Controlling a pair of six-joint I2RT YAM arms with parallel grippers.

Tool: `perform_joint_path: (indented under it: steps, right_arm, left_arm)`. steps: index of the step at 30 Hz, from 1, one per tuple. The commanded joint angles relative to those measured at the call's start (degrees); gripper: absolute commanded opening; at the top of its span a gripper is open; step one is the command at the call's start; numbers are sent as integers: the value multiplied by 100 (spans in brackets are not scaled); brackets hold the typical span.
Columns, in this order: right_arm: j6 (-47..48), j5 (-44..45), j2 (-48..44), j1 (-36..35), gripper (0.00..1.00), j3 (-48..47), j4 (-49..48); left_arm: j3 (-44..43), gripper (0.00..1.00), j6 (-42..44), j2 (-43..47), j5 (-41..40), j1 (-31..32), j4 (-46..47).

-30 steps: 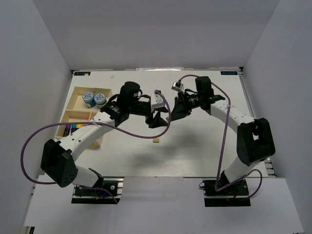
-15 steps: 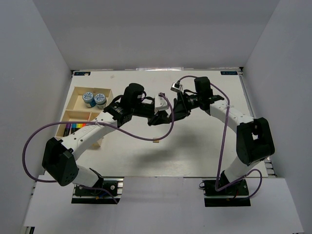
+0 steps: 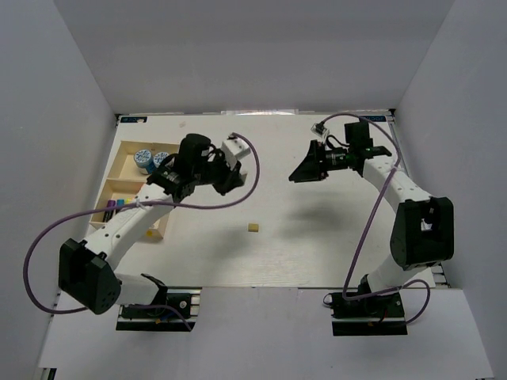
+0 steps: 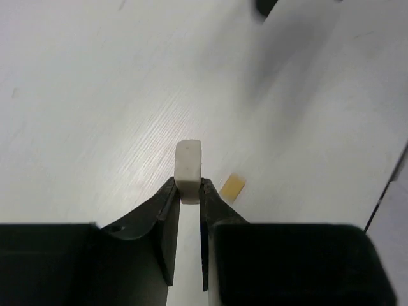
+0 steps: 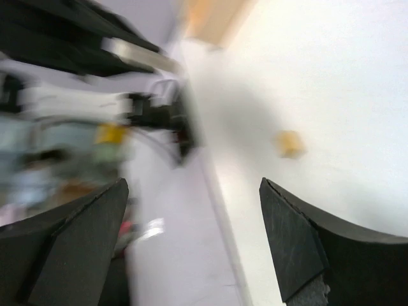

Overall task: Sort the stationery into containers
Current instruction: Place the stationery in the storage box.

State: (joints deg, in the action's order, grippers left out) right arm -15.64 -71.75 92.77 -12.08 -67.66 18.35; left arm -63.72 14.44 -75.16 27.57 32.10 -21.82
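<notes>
White arms (image 3: 127,226) (black joints (image 3: 85,273)), looping purple cables (image 3: 27,265).

The small rectangular eraser block (image 4: 189,162) is greyish white. The tiny square eraser block (image 3: 253,228) is tan, the wood-grained desk (image 3: 317,237) cream.

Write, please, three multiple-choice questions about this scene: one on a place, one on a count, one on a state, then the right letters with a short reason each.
1. Where does the tan eraser lie?
A. on the table
B. inside a compartment
C. between the right jaws

2. How many blue-and-white rolls stand in the far compartment of the tray?
A. one
B. two
C. four

3. How do the left jaws stand?
A. wide open, empty
B. shut on a whitish eraser
C. shut on a roll

Answers:
1 A, it lies alone on the table, apart from both arms.
2 B, the top view shows two side by side.
3 B, the left wrist view shows the block pinched between them.
</notes>
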Motion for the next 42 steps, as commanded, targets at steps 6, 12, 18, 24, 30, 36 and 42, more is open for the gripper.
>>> perform_joint_path:
  steps: [6,12,18,24,30,36,42]
  right_arm:
    - [2197,2789,-804,83,89,-205,1777]
    - [2293,3000,-990,91,89,-89,1768]
    - [2372,2798,-735,91,89,-344,1918]
    - [2399,2622,-620,109,89,-415,1988]
    - [2408,2604,-602,100,89,-424,2015]
    - [2408,2595,-594,100,89,-415,2041]
    - [2408,2595,-567,100,89,-432,2032]
  left_arm:
    - [-958,0,-502,-650,-1649,-1949,-2115]
    - [-1897,0,-12,-1370,-1310,-3243,-3502]
    - [-1881,0,305,-1168,-1508,-3842,-3846]
    - [-1679,2,411,-1230,-1650,-4185,-3988]
    - [-1169,3,420,-1300,-1966,-4247,-3856]
    - [-940,14,420,-1423,-1984,-4247,-3821]
    - [-949,49,490,-1406,-1984,-4247,-3794]
